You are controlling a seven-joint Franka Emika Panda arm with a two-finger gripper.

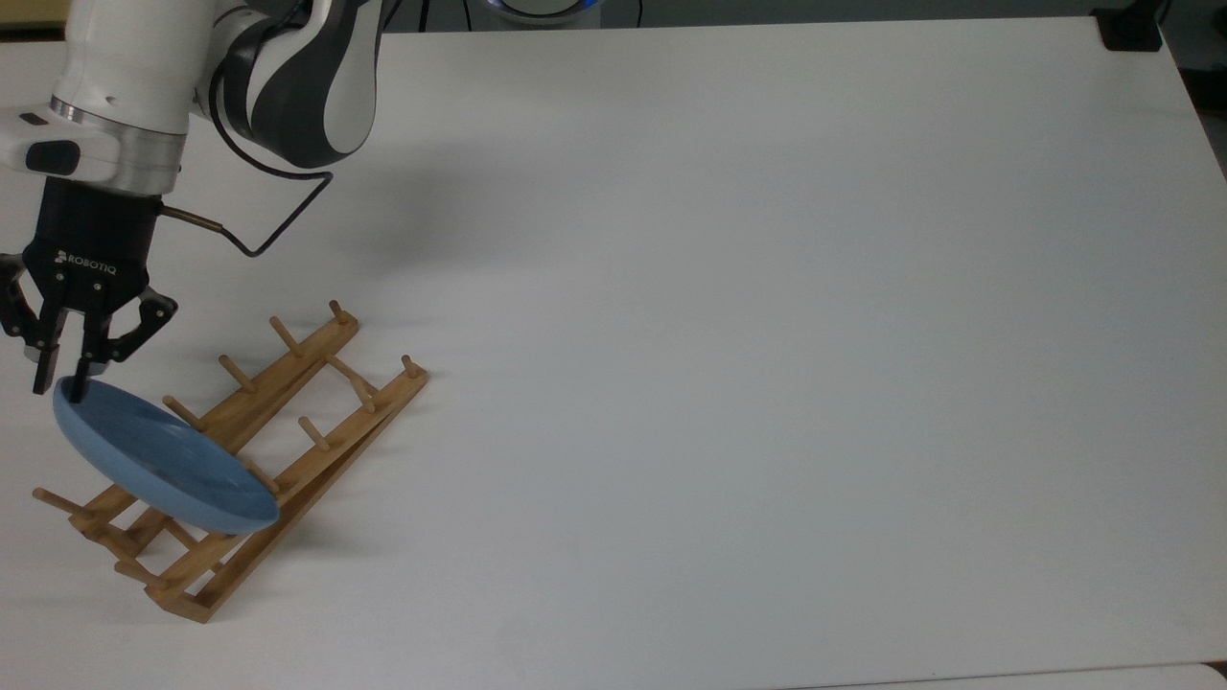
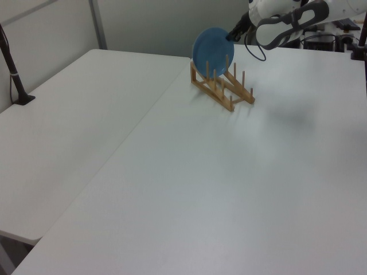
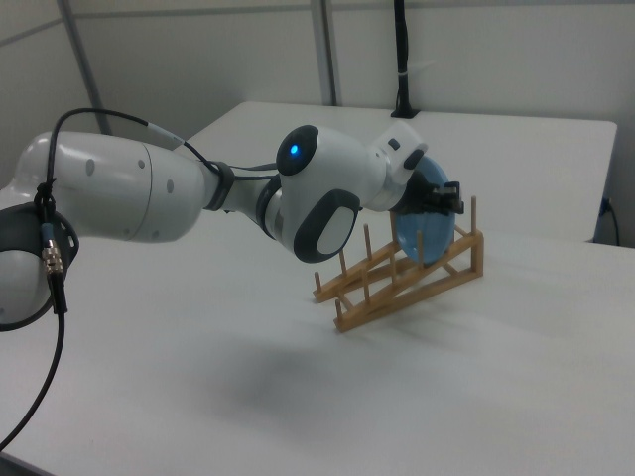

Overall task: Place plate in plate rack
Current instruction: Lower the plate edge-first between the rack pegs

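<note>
The plate (image 1: 158,462) stands on edge in the plate rack (image 1: 288,407), slotted between pegs in the half of the rack that lies nearer the top view's bottom-left corner of the desk (image 1: 767,335). In the top view it leans, its hollow face turned up and toward the rack's far end, its lower rim down between the two rails. In the left view the plate (image 2: 213,48) shows as a blue disc upright at the rack's (image 2: 223,86) back end, with pegs in front of it. In the right view the plate (image 3: 427,230) sits at the raised end of the rack (image 3: 407,273), partly behind the arm's wrist.

The gripper (image 1: 59,383) hangs at the plate's uppermost rim, close to the desk's left edge in the top view. Its two fingers are parted a little, one on each side of the rim; the finger nearer the rack touches or nearly touches the blue edge, while the other stands slightly clear of it, so the hold looks loosened and not pinched tight. In the left view the gripper (image 2: 234,34) meets the plate at its upper right rim. In the right view the gripper (image 3: 444,198) reaches across the plate's upper part.

The rack lies slantwise near the desk's left edge in the top view, one end toward the bottom-left corner and the other pointing toward the middle of the desk. A black cable (image 1: 259,230) loops from the wrist above the rack.
</note>
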